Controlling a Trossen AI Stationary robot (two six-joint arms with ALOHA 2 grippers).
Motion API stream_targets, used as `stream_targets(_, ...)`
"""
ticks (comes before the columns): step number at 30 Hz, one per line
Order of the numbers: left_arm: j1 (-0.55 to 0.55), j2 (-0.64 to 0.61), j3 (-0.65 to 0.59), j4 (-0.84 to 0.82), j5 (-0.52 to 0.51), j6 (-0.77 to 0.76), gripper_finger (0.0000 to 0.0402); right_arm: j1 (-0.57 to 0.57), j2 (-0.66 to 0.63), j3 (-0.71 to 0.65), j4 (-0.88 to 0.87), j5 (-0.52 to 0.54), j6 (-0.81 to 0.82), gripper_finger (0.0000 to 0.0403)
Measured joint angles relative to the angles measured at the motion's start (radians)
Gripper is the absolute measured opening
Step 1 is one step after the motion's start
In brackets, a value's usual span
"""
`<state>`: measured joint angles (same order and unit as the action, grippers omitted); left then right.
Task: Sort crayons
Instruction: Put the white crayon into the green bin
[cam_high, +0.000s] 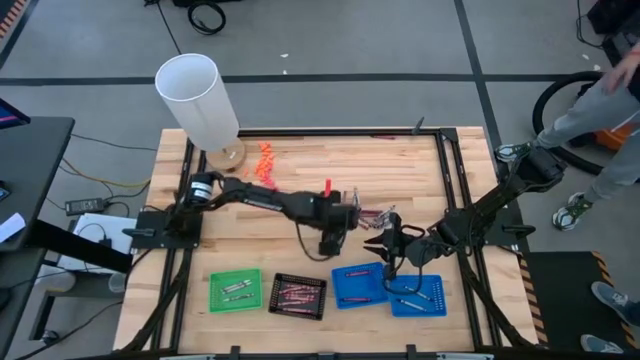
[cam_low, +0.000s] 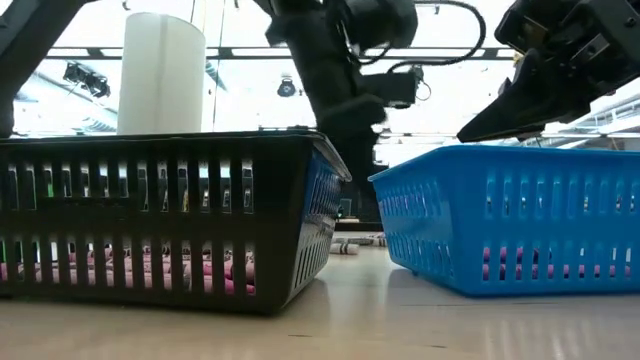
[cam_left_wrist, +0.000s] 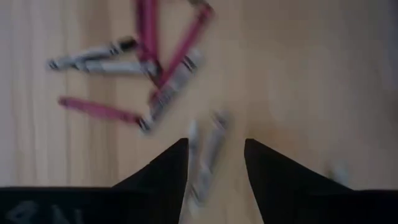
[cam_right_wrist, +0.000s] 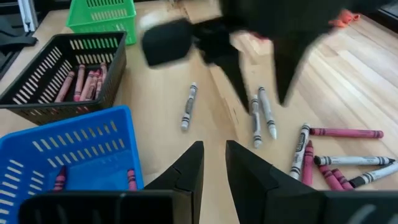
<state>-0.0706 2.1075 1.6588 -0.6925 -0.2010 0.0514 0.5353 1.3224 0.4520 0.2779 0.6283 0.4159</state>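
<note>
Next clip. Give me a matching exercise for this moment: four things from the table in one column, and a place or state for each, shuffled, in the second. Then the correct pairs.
1. small green plastic basket
2. black slotted plastic basket
3. tall white cylinder
4. left gripper

A. stands at the table's far left corner
B. open, above two grey crayons on the wood
C. holds pinkish crayons
D. leftmost in the row of baskets

Pairs: 1-D, 2-C, 3-A, 4-B

Right hand (cam_right_wrist: 213, 163) over table; crayons (cam_right_wrist: 261, 118) under left hand (cam_right_wrist: 258, 78); black basket (cam_right_wrist: 59, 84) beside blue basket (cam_right_wrist: 68, 155).
</note>
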Motion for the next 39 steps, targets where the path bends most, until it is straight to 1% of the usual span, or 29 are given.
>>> stream_targets(4,-0.041,-0.023,0.003,-0.106,0.001,0.011,0.0165,0.008,0.000,0.000,0.008,0.004,0.000,0.0077)
stream_targets(9,-0.067,-0.021,0.002,-0.191,0.140,-0.004,0.0164,0.008,0.000,0.000,0.021,0.007,0.000,0.0077)
stream_targets(10,-0.071,-0.021,0.002,-0.191,0.149,-0.005,0.0164,0.008,0.000,0.000,0.022,0.007,0.000,0.0077)
stream_targets(20,-0.113,-0.004,0.001,-0.189,0.152,-0.038,0.0165,0.008,0.000,0.000,0.028,0.007,0.000,0.0077)
stream_targets(27,-0.147,0.048,0.001,-0.205,0.151,-0.040,0.0182,0.008,0.000,0.000,0.029,0.007,0.000,0.0077)
stream_targets(33,-0.152,0.076,0.002,-0.222,0.101,-0.056,0.0181,0.008,0.000,-0.001,0.035,0.007,0.000,0.0077)
stream_targets(39,-0.152,0.075,0.001,-0.230,0.095,-0.059,0.0180,0.008,0.000,-0.001,0.035,0.006,0.000,0.0077)
